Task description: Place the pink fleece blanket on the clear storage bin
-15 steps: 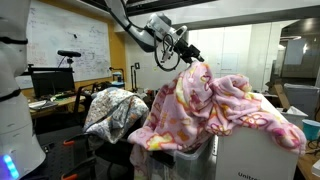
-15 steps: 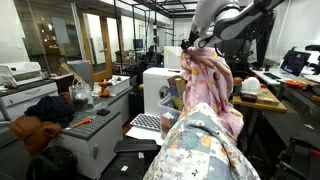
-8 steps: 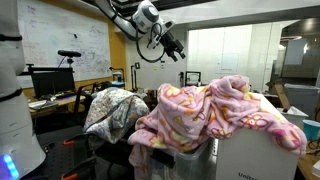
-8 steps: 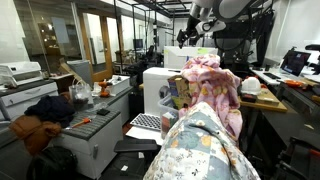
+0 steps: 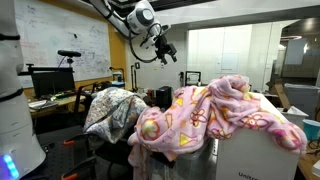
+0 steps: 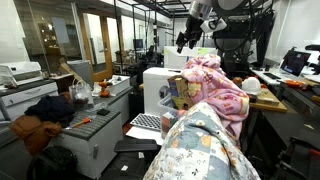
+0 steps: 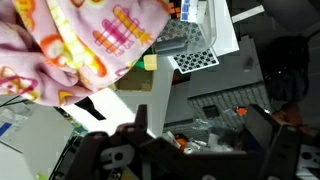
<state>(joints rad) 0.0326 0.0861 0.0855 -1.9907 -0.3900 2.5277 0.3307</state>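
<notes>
The pink fleece blanket with yellow, orange and white shapes lies in a loose heap draped over the clear storage bin, which shows only below its hem. It also shows in an exterior view and at the top left of the wrist view. My gripper hangs open and empty in the air above and to the side of the heap, apart from it; it also shows in an exterior view. In the wrist view the gripper has its jaws spread with nothing between them.
A white box-shaped cabinet stands beside the bin, partly under the blanket. A grey-and-white patterned blanket lies over a chair close by and fills the foreground in an exterior view. Desks, monitors and cabinets crowd the room.
My gripper has let go of the pink blanket and moved sideways away from it. The blanket's lifted peak has dropped and settled into a lower heap.
</notes>
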